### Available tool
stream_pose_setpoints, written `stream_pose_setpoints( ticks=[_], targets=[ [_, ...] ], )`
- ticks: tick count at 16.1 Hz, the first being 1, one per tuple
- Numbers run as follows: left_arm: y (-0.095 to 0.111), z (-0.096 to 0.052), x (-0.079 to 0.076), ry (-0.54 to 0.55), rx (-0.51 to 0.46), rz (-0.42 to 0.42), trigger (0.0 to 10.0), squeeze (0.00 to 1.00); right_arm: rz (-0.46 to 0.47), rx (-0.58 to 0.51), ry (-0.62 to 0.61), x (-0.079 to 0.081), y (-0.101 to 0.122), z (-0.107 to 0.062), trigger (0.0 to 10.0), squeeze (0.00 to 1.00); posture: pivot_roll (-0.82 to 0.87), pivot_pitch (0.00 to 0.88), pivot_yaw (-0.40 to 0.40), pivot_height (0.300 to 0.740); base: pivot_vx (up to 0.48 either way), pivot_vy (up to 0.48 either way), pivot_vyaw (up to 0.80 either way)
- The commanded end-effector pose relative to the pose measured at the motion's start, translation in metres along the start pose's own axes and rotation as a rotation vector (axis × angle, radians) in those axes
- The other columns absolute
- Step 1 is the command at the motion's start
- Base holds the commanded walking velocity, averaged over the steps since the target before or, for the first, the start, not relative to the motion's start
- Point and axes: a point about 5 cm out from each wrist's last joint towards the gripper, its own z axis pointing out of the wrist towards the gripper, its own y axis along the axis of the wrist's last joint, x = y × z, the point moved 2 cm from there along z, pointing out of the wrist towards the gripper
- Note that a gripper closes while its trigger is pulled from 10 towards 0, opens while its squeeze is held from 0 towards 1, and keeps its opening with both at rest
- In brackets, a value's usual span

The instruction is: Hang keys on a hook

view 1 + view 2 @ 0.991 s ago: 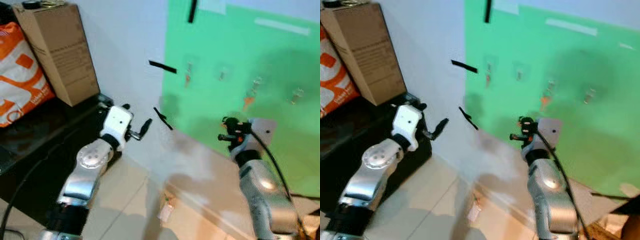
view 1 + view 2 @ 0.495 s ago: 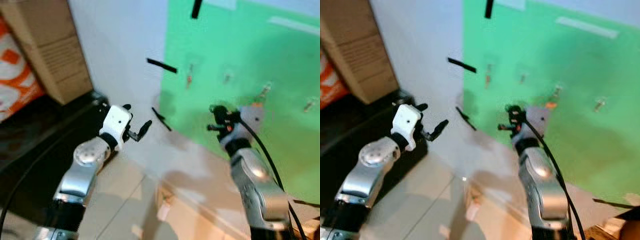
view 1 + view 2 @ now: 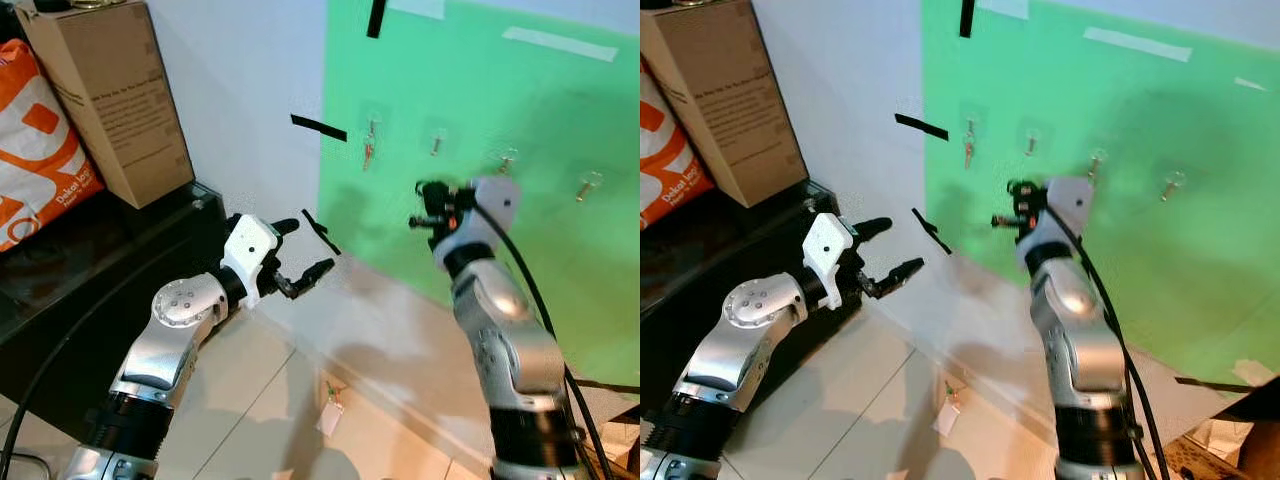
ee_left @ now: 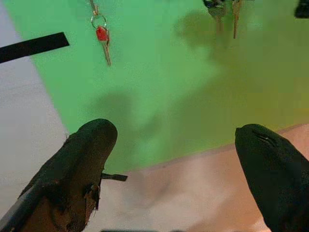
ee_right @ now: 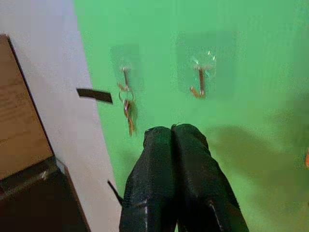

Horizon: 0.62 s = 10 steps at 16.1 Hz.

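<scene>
Now: both hands raised before the green key wall

Right hand (image 5: 175, 140) is held up close to the bright green wall panel (image 3: 540, 110), its two black fingers pressed together with nothing seen between them. Ahead of it, a small key on a ring with a red tag (image 5: 127, 108) hangs from the leftmost clear adhesive hook (image 5: 125, 72). Next hook along (image 5: 200, 79) hangs bare; two more hooks sit further right on the panel.

Left hand (image 3: 298, 252) is raised lower, in front of the white wall, fingers spread wide apart, holding nothing.

Strips of black tape (image 3: 319, 127) are stuck to the wall. A brown cardboard box (image 3: 112, 95) and an orange-and-white bag (image 3: 40, 150) stand on a black low cabinet (image 3: 90, 270). A small white tag (image 3: 329, 417) lies on the tiled floor.
</scene>
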Motion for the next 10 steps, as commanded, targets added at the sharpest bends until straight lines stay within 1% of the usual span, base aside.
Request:
stream_pose_setpoints(
  ticks=[1, 3, 5, 8, 10],
  targets=[
    [0.007, 0.002, 0.001, -0.02, -0.013, 0.017, 10.0, 0.02, 0.011, -0.002, -0.008, -0.001, 0.0, 0.003, 10.0, 0.0, -0.06, 0.0, -0.005, 0.74, 0.0, 0.0, 0.0],
    [0.009, 0.002, 0.0, -0.035, -0.02, 0.014, 10.0, 0.02, 0.005, -0.007, 0.01, 0.002, 0.004, 0.02, 10.0, 0.0, -0.05, 0.0, -0.01, 0.74, 0.0, 0.0, 0.0],
    [0.01, 0.002, 0.0, -0.039, -0.022, 0.013, 10.0, 0.02, 0.002, -0.017, 0.009, 0.001, 0.008, 0.026, 10.0, 0.0, -0.05, 0.0, -0.01, 0.74, 0.0, 0.0, 0.0],
    [0.011, 0.001, 0.0, -0.042, -0.028, 0.012, 10.0, 0.02, 0.004, -0.05, -0.021, -0.005, 0.018, 0.036, 10.0, 0.0, -0.04, 0.0, -0.018, 0.74, 0.0, 0.0, 0.0],
    [0.012, 0.001, -0.001, -0.053, -0.036, 0.006, 10.0, 0.02, 0.003, -0.076, -0.064, -0.014, 0.023, 0.039, 10.0, 0.0, -0.05, 0.0, -0.016, 0.74, 0.0, 0.0, 0.0]
  ],
)
